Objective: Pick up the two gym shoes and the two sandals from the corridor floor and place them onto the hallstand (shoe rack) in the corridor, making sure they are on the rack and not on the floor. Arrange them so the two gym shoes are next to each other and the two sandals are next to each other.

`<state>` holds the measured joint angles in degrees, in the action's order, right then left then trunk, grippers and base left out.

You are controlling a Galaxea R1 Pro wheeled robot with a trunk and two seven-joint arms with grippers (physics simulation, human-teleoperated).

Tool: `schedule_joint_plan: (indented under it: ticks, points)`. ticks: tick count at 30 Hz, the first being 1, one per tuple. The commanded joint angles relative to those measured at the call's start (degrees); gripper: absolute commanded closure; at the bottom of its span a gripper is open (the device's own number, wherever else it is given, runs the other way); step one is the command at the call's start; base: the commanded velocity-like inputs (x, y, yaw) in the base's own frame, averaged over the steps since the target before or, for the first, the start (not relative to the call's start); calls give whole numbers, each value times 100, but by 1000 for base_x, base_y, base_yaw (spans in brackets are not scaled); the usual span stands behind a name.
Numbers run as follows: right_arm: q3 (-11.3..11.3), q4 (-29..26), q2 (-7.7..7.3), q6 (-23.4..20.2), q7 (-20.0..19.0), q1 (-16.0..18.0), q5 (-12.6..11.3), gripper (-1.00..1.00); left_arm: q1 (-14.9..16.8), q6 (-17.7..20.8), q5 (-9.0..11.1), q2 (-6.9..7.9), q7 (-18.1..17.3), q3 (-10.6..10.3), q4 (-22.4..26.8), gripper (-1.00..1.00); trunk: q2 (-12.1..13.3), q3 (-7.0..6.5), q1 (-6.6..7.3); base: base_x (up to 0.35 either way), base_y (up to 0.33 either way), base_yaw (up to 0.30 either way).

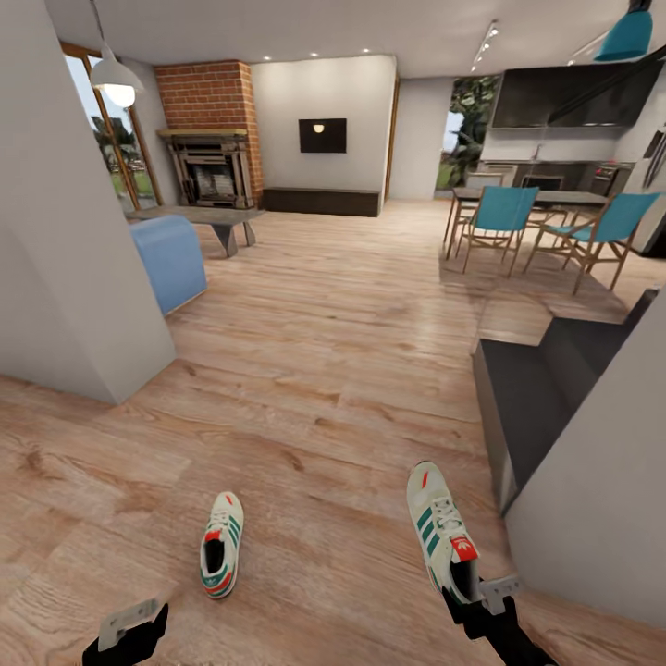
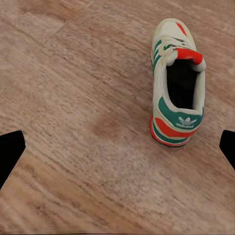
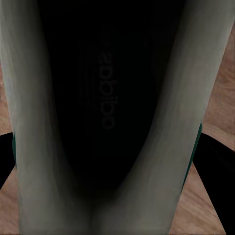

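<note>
One gym shoe [image 1: 222, 544] lies on the corridor floor [image 1: 324, 444], toe pointing away from me; it also shows in the left wrist view as gym shoe [image 2: 176, 83]. My left gripper [image 1: 129, 631] hangs open to its near left, and its fingertips [image 2: 10, 152] stand far apart with only floor between them. The other gym shoe [image 1: 440, 527] is raised off the planks, with my right gripper [image 1: 474, 592] shut on its heel end. In the right wrist view its dark inside [image 3: 107, 107] is pressed close. The low grey steps at the right are the foot of a staircase. The sandals are out of view.
A grey wall corner [image 1: 83, 277] stands at the left and a slanted grey wall [image 1: 601, 499] at the right. Beyond are a blue sofa [image 1: 171, 259], a dining table with teal chairs [image 1: 504, 217] and a brick fireplace [image 1: 211, 139].
</note>
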<state>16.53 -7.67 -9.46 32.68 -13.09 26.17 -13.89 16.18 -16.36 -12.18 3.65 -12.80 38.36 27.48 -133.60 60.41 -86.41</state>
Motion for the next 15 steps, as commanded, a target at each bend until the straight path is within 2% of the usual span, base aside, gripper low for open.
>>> schedule_joint_plan:
  ticks: [1, 8, 15]
  points:
    - [17, 2, -3, 15, -39, 2, -62, 100, 8, -25, -57, -4, -39, 49, -5, -100, -2, 4, 1, 7, -3, 273]
    - [17, 5, -3, 12, -38, 2, -61, 100, 8, -25, -57, -4, -39, 49, -5, -100, -2, 4, 1, 25, -14, 273]
    - [17, 10, -3, 12, -37, 2, -61, 100, 8, -25, -52, -4, -38, 46, -5, -100, -2, 4, 1, 173, -156, 273]
